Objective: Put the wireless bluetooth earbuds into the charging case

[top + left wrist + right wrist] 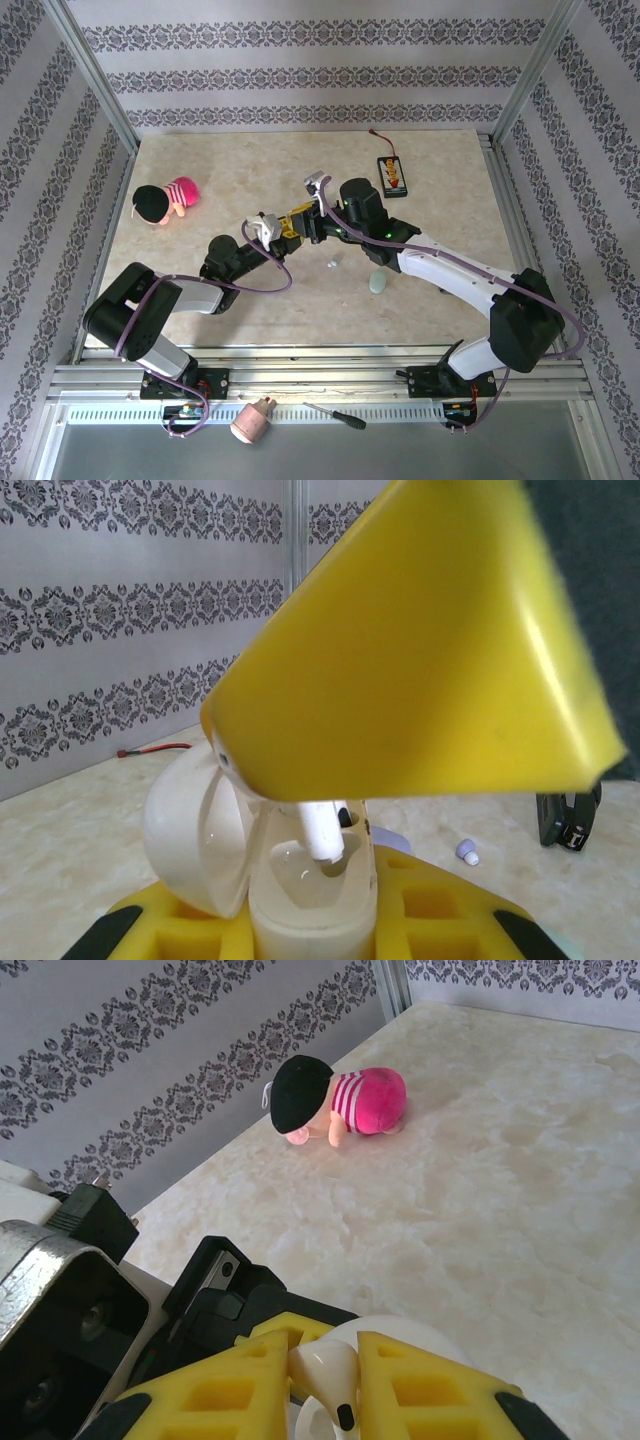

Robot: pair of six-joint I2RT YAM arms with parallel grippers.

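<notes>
- First, at the far left of the marbled surface [440,200], a plush toy [165,200] in a black cap and pink striped top lies on its side, well apart from both arms.
- Near the middle, the left gripper [305,932] is closed tight around the base of the white charging case [310,905], holding it upright with its lid [195,830] swung open to the left.
- Just to its right, the right gripper [325,1372] meets it from the other side, its yellow fingers [420,1380] pinched onto a white earbud [330,1378].
- The earbud's stem points down into the case's well (whether it is fully seated cannot be told).
- Right of the grippers, a small lavender-grey earbud [467,852] lies loose on the surface.
- A pale green pebble-shaped piece [377,283] rests near the right arm's forearm.
- Farther right and back, a black battery pack with an orange-and-red label lies flat, a red wire at its far end.
</notes>
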